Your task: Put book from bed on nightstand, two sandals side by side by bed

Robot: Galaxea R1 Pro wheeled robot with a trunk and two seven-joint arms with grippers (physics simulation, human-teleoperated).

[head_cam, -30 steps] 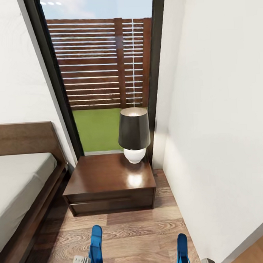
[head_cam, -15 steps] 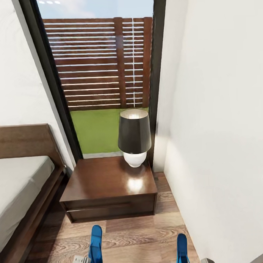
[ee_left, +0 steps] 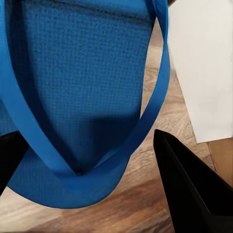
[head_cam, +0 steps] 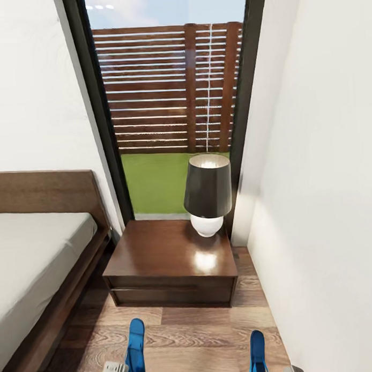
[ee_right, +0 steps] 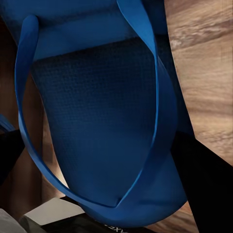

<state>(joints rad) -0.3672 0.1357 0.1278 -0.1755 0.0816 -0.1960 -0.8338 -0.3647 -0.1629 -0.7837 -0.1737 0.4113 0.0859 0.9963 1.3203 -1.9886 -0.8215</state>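
I hold one bright-blue sandal in each hand. In the head view the left sandal (head_cam: 136, 348) and the right sandal (head_cam: 258, 352) stick up at the bottom edge, above the wood-plank floor. My left gripper (ee_left: 87, 141) is shut on its sandal (ee_left: 82, 82), with a black finger (ee_left: 194, 189) on each side. My right gripper (ee_right: 97, 145) is shut on the other sandal (ee_right: 107, 116) in the same way. The nightstand (head_cam: 156, 259) stands straight ahead, and the bed (head_cam: 33, 255) lies to its left. The book is out of view.
A lamp (head_cam: 207, 193) with a dark shade and white base stands on the nightstand's back right corner. A white wall (head_cam: 326, 202) runs close along the right. Behind the nightstand is a tall dark-framed window (head_cam: 167, 101) showing a slatted fence. Floor (head_cam: 196, 336) lies between me and the nightstand.
The whole picture has shifted: nightstand, lamp and window now sit further right, so the camera has moved. Both sandals stay at the same spot in the frame.
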